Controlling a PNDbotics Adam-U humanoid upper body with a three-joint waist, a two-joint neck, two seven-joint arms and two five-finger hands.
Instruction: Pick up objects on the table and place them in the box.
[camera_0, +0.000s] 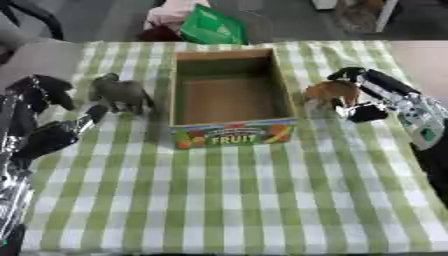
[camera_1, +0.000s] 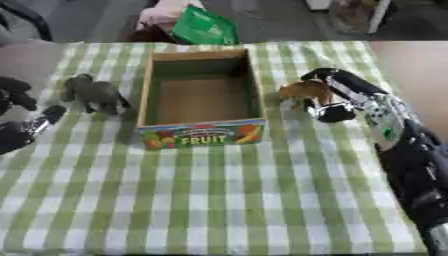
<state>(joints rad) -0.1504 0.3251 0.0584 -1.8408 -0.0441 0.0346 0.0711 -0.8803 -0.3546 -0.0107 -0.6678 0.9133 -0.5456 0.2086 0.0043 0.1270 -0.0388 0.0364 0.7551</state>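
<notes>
An open cardboard box (camera_0: 284, 100) with a "FRUIT" label on its front stands in the middle of the green checked table (camera_0: 227, 200); its inside looks empty. A brown toy animal (camera_0: 332, 92) is just right of the box, and my right hand (camera_0: 372, 95) has its thumb and fingers open around it. A grey toy elephant (camera_0: 121, 93) stands on the cloth left of the box. My left hand (camera_0: 44, 115) hovers left of the elephant with relaxed fingers, not touching it.
Beyond the table's far edge lie a green bag (camera_0: 213, 26) and a pink item (camera_0: 171, 12). The near half of the cloth is bare. The cloth's right edge runs close under my right arm (camera_1: 411, 150).
</notes>
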